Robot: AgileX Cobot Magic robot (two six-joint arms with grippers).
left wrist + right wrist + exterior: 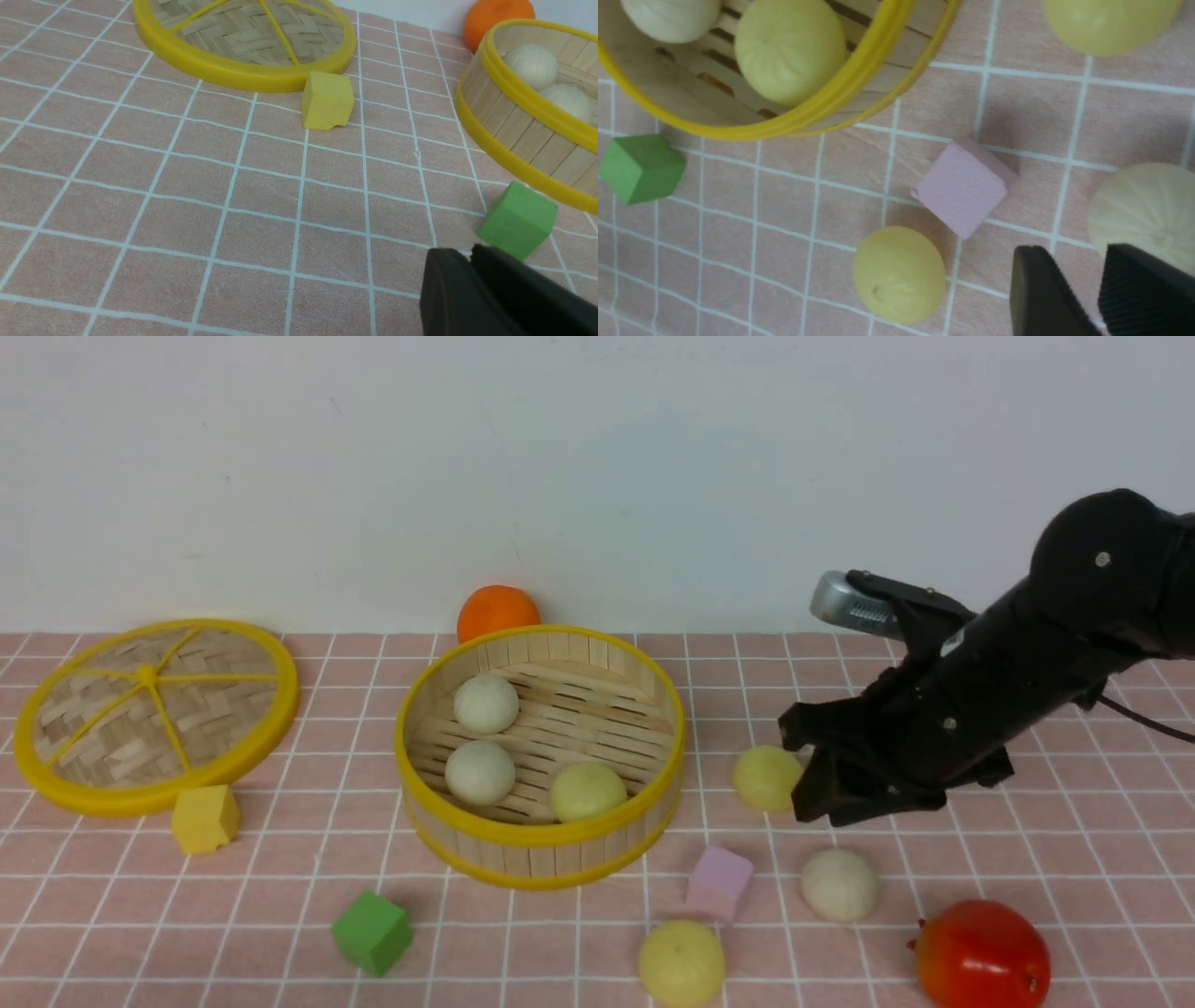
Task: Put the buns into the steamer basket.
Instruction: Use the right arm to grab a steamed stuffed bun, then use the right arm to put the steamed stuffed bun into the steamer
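Pink gridded cloth [280,859]. Far left: woven lid [154,714], yellow cube [204,818] just beside its near rim. Centre: steamer basket [541,833], orange fruit [497,611] behind. Near: green cube [372,931], pink cube [718,883]. Right: far yellow bun [767,777], white bun [839,885], near yellow bun [681,963], red fruit [980,957].

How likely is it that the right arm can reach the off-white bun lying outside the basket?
Probably yes. The right fingers stand open and empty, close by the off-white bun. Nothing covers it; the pink cube and the red fruit lie apart from it on either side.
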